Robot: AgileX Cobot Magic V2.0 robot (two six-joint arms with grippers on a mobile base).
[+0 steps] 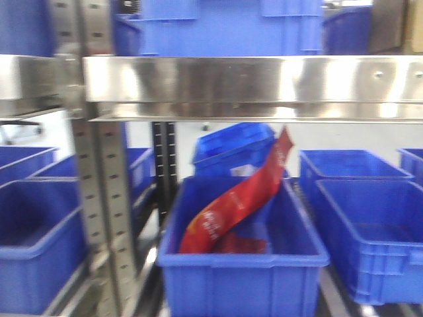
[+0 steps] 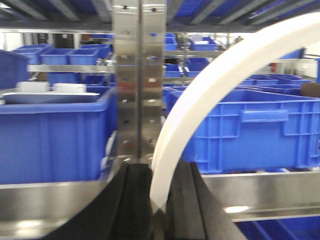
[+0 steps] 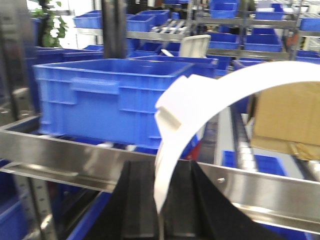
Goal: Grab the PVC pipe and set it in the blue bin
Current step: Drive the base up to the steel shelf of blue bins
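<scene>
Steel shelf [image 1: 251, 79] lined with blue bins [image 1: 241, 281], we see our left hand [image 2: 160, 170] empty before the shelf, our right hand [image 3: 161, 169] likewise

Straight ahead of the left gripper [image 2: 160, 169], a steel shelf rail [image 2: 260, 192] is seen, crossed by an upright post [image 2: 140, 75]. A near blue bin [image 2: 50, 135] is carried ahead-left and a handled blue bin [image 2: 240, 130] ahead-right. Before the right gripper [image 3: 161, 166], a second steel shelf [image 3: 75, 152] is seen. A large blue bin [image 3: 110, 95] is set ahead-left and a cardboard box [image 3: 285, 120] ahead-right.
</scene>
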